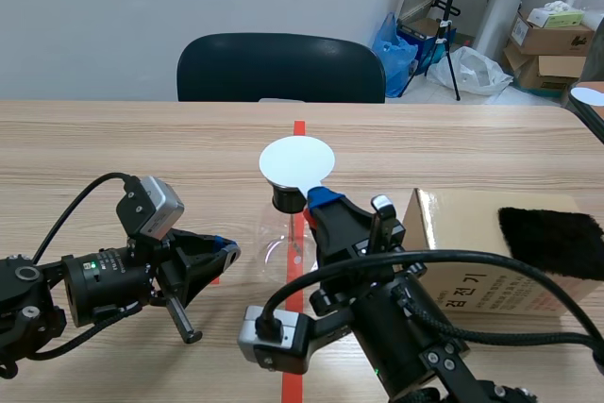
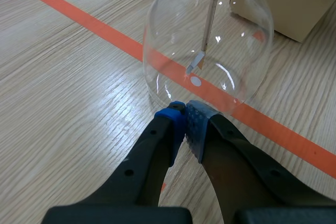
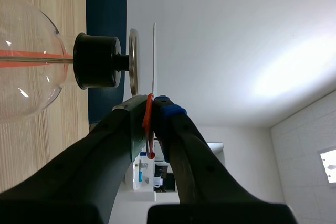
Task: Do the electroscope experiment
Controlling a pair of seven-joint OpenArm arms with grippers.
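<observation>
Scene view: one flask (image 1: 272, 244), one disc (image 1: 297, 162), one box (image 1: 462, 219).

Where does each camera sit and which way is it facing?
Scene view: between the arms, facing across the table toward a chair; both arms show.
Left wrist view: on the left arm, looking down past the shut left claw at the glass flask.
Right wrist view: on the right arm, looking past the right claw, shut on the white disc, at the stopper.
All share the flask.
</observation>
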